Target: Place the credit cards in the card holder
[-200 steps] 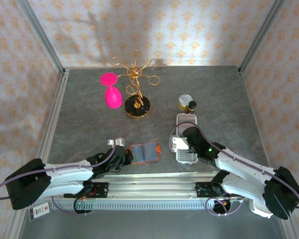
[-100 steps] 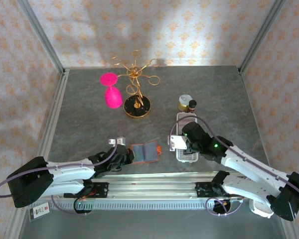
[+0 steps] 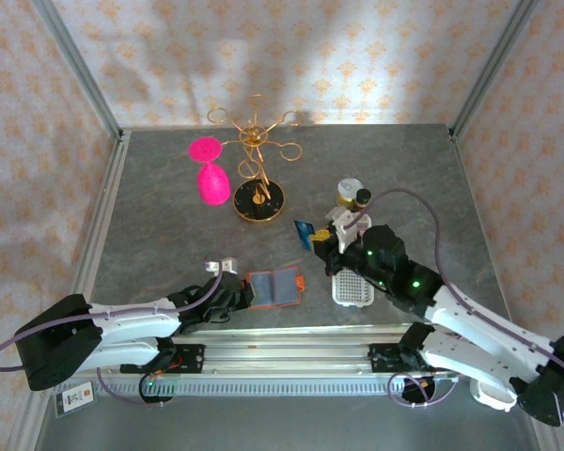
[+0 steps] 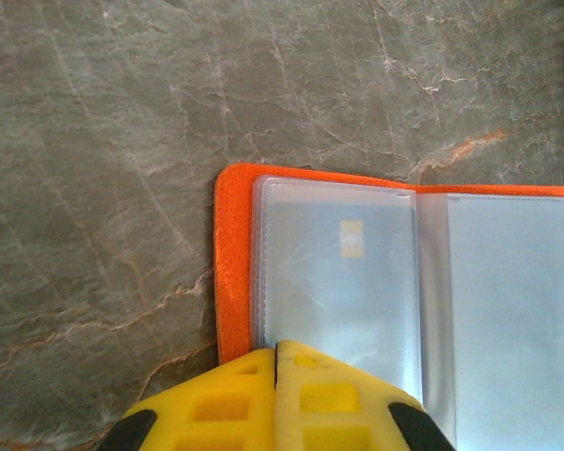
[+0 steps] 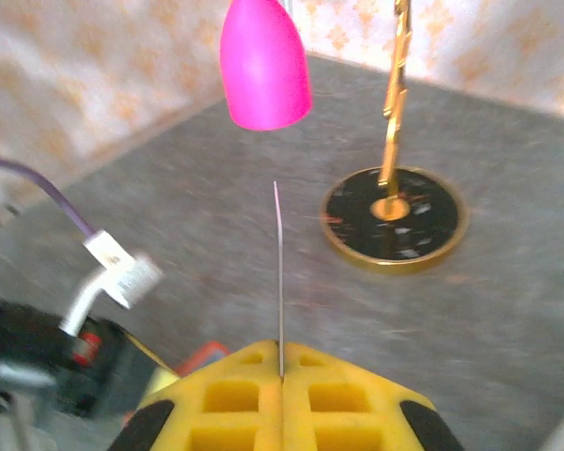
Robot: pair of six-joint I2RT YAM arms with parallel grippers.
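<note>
While clamping card holder [image 4: 470, 282] in left tool [image 4: 277, 366], now grips credit card [image 3: 303, 232] in right tool [image 5: 280, 374], newly raised off tray [image 3: 351, 292], ready for slotting.

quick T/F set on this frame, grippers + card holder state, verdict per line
1. The card holder lies open on the table. True.
2. The right gripper is empty. False: it is shut on a teal-blue credit card, held above the table.
3. The left gripper is shut on the card holder's edge. True.
4. Every pocket of the card holder is empty. False: a card with a gold chip sits in the pocket by the left gripper.
</note>
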